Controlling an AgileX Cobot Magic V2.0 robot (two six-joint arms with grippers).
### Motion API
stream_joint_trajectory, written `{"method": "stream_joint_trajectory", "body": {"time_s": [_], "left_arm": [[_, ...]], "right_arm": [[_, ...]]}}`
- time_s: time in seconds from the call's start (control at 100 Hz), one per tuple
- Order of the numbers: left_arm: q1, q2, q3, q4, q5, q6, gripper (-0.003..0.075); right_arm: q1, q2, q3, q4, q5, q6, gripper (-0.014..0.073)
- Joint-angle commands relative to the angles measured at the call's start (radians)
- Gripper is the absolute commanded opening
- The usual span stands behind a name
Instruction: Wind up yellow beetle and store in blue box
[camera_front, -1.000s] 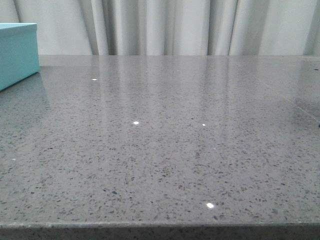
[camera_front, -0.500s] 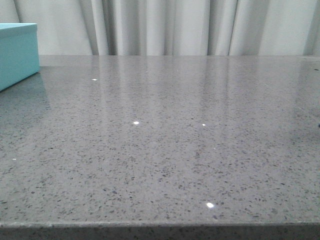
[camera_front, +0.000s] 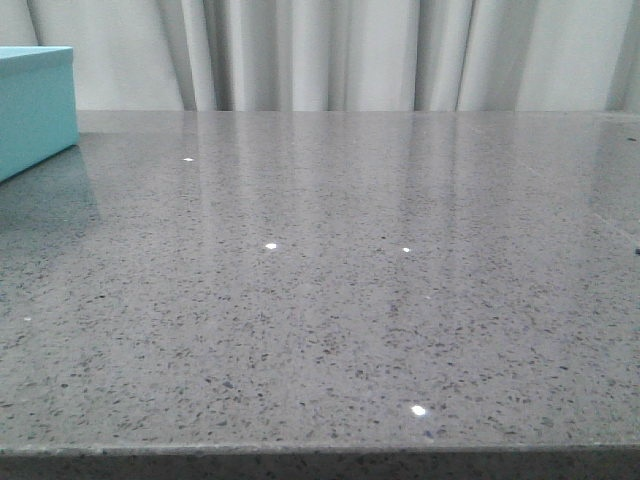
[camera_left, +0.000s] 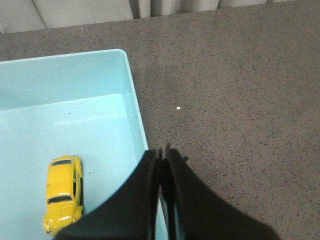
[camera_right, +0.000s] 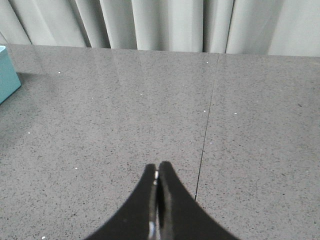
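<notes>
The yellow beetle (camera_left: 63, 194) lies on the floor of the open blue box (camera_left: 75, 115), near its wall. My left gripper (camera_left: 162, 150) is shut and empty, above the box's side wall and apart from the car. The blue box also shows at the far left of the front view (camera_front: 35, 105) and as a corner in the right wrist view (camera_right: 7, 75). My right gripper (camera_right: 157, 166) is shut and empty above the bare grey tabletop, far from the box. Neither gripper shows in the front view.
The grey speckled tabletop (camera_front: 340, 280) has its front edge at the bottom of the front view. A thin seam (camera_right: 206, 135) runs across it in the right wrist view. Pale curtains (camera_front: 340, 50) hang behind the table.
A dark shadow at the right edge of the front view has shrunk and gone. The box has not moved.
</notes>
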Motion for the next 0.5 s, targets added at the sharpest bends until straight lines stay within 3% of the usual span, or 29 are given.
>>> {"method": "stream_joint_trajectory", "body": {"time_s": [0.0, 0.29, 0.49], "left_arm": [[-0.025, -0.103, 0.093, -0.046, -0.162, 0.023, -0.0019], [-0.217, -0.329, 0.434, -0.044, -0.432, 0.086, -0.0019], [-0.278, -0.480, 0.633, -0.044, -0.554, 0.086, -0.0019]], "right_arm": [[0.001, -0.032, -0.007, -0.038, -0.098, -0.010, -0.0118], [0.001, -0.110, 0.064, -0.072, -0.183, -0.010, -0.0118], [0.001, -0.201, 0.165, -0.108, -0.241, -0.010, -0.0118]]}}
